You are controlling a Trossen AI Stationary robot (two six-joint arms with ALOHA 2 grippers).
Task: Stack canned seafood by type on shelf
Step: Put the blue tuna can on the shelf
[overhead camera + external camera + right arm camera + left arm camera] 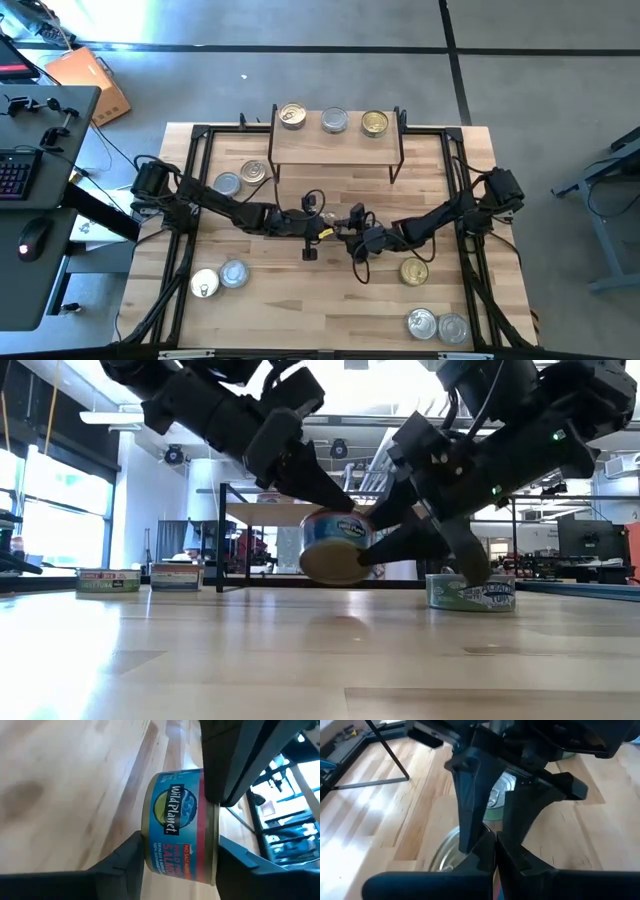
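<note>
Blue-labelled tin (177, 837) | tilted (lid sideways) | in the right hand, airborne

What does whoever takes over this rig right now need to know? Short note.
Left gripper: shut and empty, above mid-table.
Right gripper: around the salmon tin, holding it in the air.
Shelf: three tins side by side, none stacked.
Table: seven loose tins.
Remaining: shelve the held tin, then stack everything by type.
</note>
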